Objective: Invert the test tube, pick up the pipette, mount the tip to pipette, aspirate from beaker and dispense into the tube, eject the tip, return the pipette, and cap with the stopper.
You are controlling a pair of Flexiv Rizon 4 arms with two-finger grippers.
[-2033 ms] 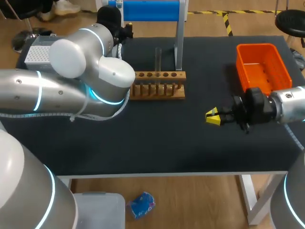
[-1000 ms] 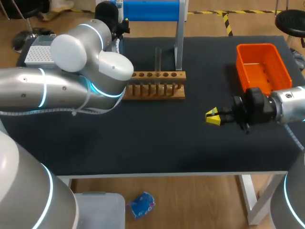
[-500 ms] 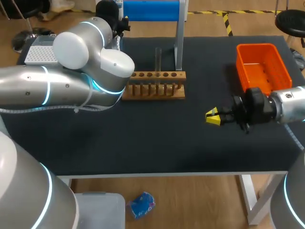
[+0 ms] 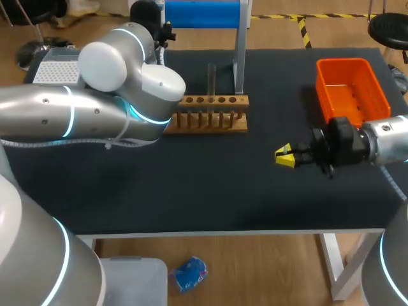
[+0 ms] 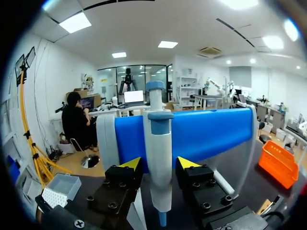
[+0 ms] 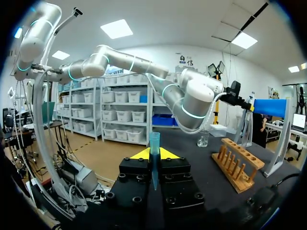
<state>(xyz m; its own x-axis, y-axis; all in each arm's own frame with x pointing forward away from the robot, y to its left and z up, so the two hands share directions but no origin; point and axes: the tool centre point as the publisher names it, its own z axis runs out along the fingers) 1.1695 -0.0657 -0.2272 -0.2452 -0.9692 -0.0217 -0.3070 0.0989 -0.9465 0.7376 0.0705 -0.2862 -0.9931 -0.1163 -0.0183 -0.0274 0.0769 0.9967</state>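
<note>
Your left pincer [image 5: 159, 164] is open at the far left of the tabletop [image 4: 223, 191]. The pipette [image 5: 159, 136] hangs on the blue stand [image 5: 211, 134], between the pincer's fingers, with a small gap on each side. Your right pincer [image 4: 285, 156] is at the near right, clenched on a blue pipette tip [image 6: 154, 143]. The test tube [image 4: 211, 76] stands in the wooden rack [image 4: 207, 120].

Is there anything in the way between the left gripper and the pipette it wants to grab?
No, nothing visible is in the way. The pipette stands against the blue stand, right between the left gripper's open fingers, with only a small gap on each side.
</note>
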